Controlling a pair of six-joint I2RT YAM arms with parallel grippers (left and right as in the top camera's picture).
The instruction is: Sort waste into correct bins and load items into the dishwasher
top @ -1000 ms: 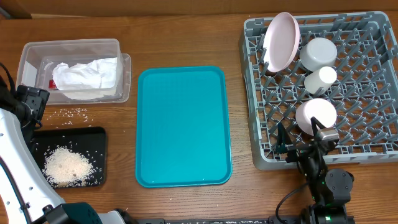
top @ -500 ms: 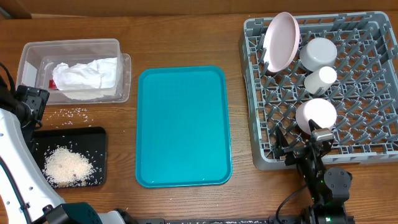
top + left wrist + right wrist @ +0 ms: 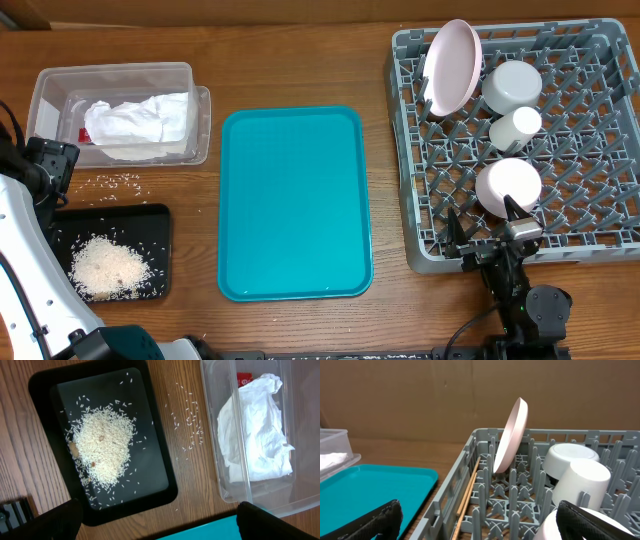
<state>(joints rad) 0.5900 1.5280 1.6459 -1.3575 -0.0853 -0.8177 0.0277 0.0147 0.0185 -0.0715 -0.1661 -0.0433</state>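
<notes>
The crumpled white napkin (image 3: pixel 135 120) (image 3: pixel 257 430) and the red wrapper (image 3: pixel 245 380) lie in the clear tub (image 3: pixel 45 85) (image 3: pixel 212 420). The black tray (image 3: pixel 160 225) (image 3: pixel 42 390) holds a heap of rice. The grey rack (image 3: pixel 410 150) (image 3: pixel 450 500) holds the pink plate (image 3: pixel 450 65) (image 3: pixel 510 435) on edge, an upturned bowl (image 3: pixel 512 85) (image 3: pixel 567 457), the whitish cup (image 3: pixel 515 128) (image 3: pixel 582 482) and the small dish (image 3: pixel 508 185) (image 3: pixel 549 526). My left gripper (image 3: pixel 50 165) (image 3: pixel 160 525) is open and empty above the tray and tub. My right gripper (image 3: pixel 490 235) (image 3: pixel 480 527) is open and empty at the rack's front edge.
The flat teal tray (image 3: pixel 295 200) (image 3: pixel 370 485) lies between the tub and the rack. Loose rice grains (image 3: pixel 118 181) (image 3: pixel 190 425) lie on the wood between tub and black tray. Wooden chopsticks (image 3: pixel 467 495) lie along the rack's left side.
My right gripper has drawn back a little toward the table's front edge, away from the small dish. The left arm has not moved.
</notes>
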